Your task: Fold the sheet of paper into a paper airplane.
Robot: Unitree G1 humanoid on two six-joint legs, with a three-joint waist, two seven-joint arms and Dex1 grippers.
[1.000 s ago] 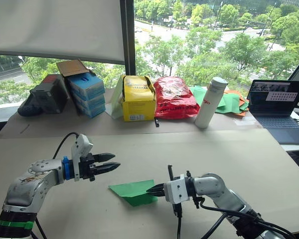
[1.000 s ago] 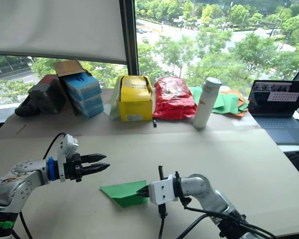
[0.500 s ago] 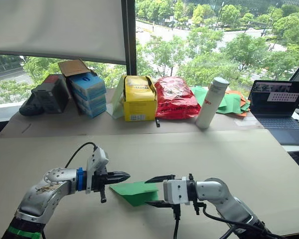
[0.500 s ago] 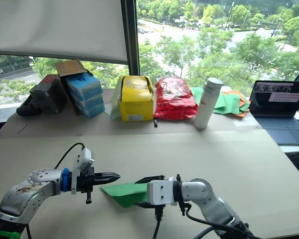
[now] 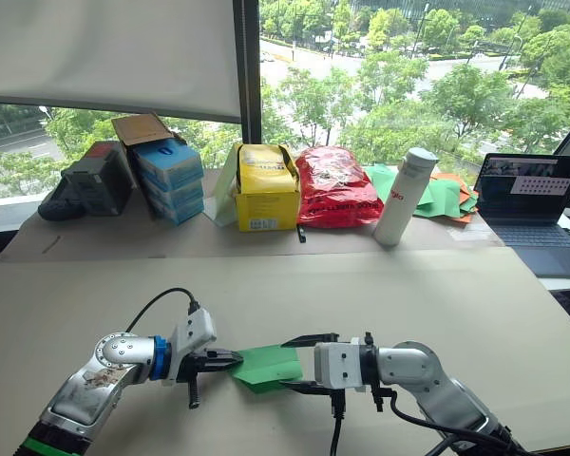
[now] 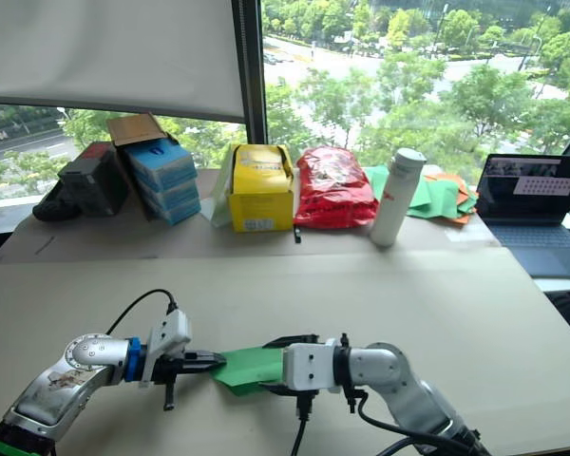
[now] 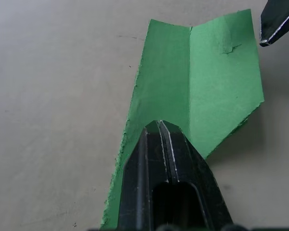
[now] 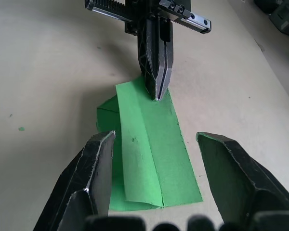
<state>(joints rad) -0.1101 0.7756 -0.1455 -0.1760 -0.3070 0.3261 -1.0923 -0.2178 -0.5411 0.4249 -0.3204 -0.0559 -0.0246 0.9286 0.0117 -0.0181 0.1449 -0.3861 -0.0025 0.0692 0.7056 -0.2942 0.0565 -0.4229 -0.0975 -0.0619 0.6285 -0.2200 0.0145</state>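
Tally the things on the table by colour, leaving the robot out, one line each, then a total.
Green: 2, the folded sheet of paper and the heap of sheets
Yellow: 1, box
Red: 1, bag
White: 1, bottle
Blue: 1, stack of boxes
Dark: 2, laptop, case
Total: 8

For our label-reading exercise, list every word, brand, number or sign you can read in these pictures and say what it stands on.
No text reads clearly enough to quote.
Yellow box: print on its front, too small to read.
Red bag: dark print, blurred.
White bottle: small red mark, unreadable.
Blue boxes: markings too small.
Laptop: screen content, too small.
Sheet of paper, between the left gripper and right gripper: blank.
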